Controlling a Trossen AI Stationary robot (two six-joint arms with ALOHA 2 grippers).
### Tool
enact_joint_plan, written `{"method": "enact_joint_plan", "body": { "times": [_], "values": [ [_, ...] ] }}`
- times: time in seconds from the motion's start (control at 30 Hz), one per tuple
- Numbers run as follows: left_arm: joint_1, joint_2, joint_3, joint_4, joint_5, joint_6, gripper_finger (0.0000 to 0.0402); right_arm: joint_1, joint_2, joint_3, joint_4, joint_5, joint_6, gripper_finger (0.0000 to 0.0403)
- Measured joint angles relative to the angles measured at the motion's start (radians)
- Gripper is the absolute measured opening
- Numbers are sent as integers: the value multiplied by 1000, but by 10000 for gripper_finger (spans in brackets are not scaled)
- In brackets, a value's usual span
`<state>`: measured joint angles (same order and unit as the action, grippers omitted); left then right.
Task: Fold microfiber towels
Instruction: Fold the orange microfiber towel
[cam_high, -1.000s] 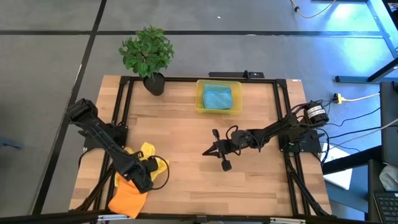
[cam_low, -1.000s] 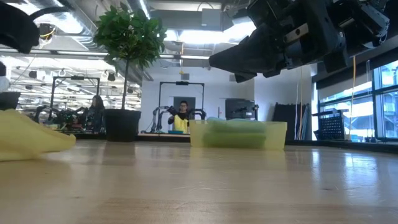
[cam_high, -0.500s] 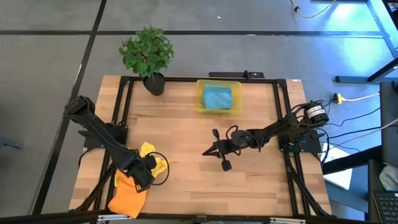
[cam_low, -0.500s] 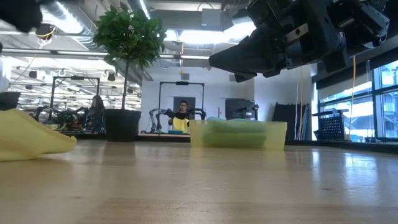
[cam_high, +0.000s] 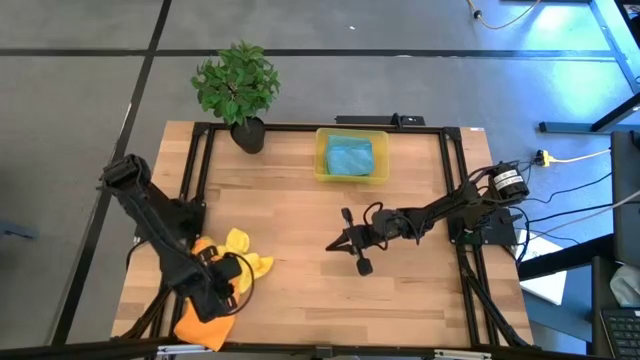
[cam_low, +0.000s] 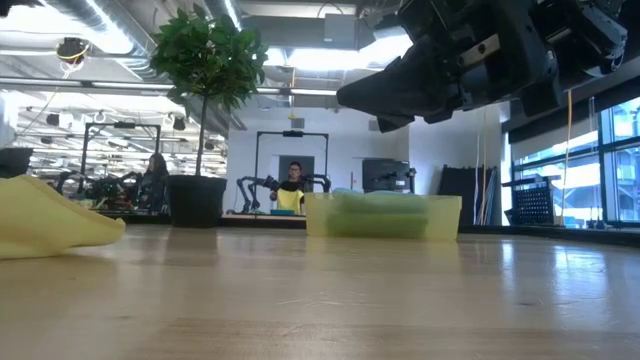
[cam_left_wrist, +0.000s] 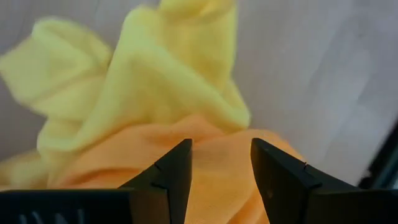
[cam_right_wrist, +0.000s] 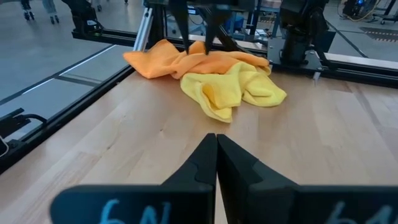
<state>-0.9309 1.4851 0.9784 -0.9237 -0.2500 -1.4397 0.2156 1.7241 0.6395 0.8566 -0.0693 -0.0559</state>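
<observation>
Left hand (cam_left_wrist: 221, 163) (fingers apart) over orange towel (cam_left_wrist: 211, 171)

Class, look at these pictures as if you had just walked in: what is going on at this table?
The left gripper hangs open just over the orange towel near the table's front left corner, with nothing held. The yellow towel lies crumpled against it. The right gripper waits shut over the middle of the table, empty. A teal-blue towel already sits in the yellow bin at the far edge, beside a potted plant.
</observation>
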Motion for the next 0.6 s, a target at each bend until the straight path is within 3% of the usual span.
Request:
{"method": "enact_joint_plan", "body": {
  "times": [0.33,0.6],
  "values": [
    [-43,1,-74,56,2,-50,173,4,0,0,6,-3,-2,13],
    [3,-1,-15,-1,105,30,199,4,0,0,15,-3,-4,13]
  ]
}}
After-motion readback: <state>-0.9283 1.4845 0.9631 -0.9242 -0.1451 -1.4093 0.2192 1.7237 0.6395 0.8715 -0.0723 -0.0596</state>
